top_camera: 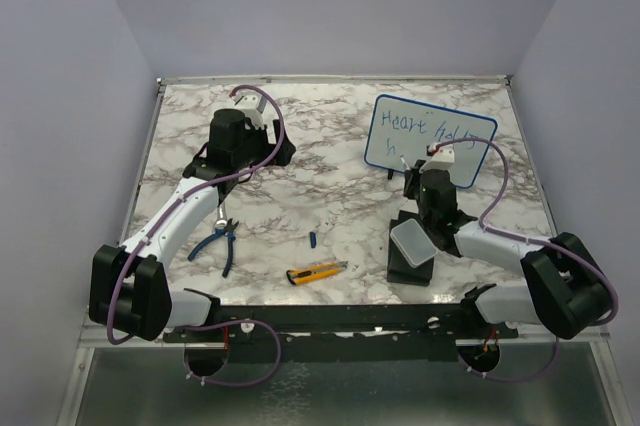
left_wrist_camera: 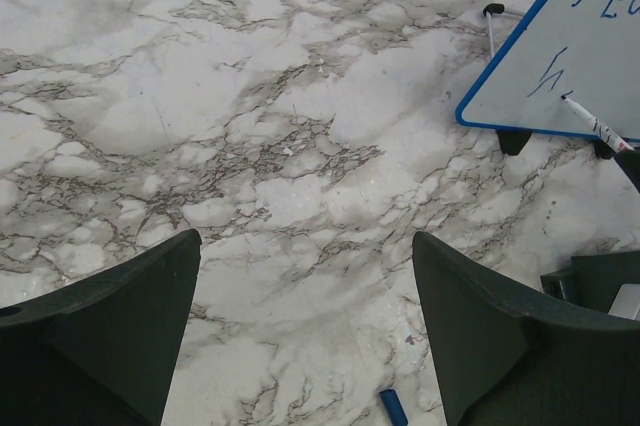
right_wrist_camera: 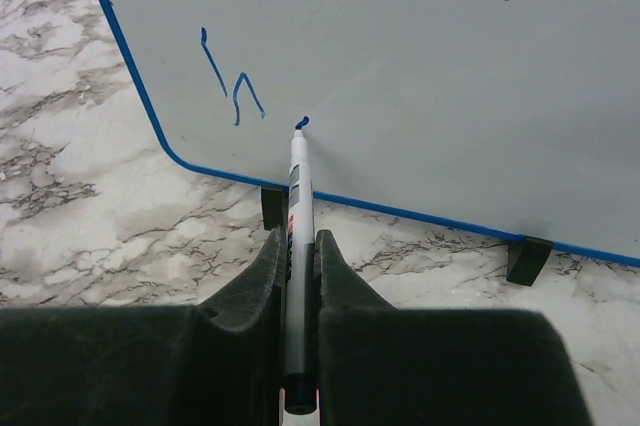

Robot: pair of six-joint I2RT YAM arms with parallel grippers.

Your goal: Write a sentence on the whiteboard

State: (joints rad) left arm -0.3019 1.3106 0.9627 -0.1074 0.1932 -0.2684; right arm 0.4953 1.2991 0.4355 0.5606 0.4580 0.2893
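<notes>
Right claw (right_wrist_camera: 297, 246) is pinching the marker (right_wrist_camera: 297, 171) to write the sentence (right_wrist_camera: 232, 86) on the whiteboard (right_wrist_camera: 420, 66); left claw (left_wrist_camera: 305, 246) is hanging open, empty.

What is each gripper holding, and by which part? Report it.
Right gripper holds the marker by the rear of its barrel, tip at the whiteboard. Left gripper: open, empty.

Only readable stuff is on the whiteboard (top_camera: 478, 144), sitting around 1 o'clock on the table (top_camera: 330, 196) in the top view. The sentence (top_camera: 430, 126) is blue handwriting. The top line starts with "Heart", then a second word that looks like "hol…", but I can't make out the rest. Below it, near the board's 8 o'clock corner, there's a lone "h". The marker (right_wrist_camera: 295, 246) has a small label (right_wrist_camera: 294, 184) with some red, too blurry to read.
</notes>
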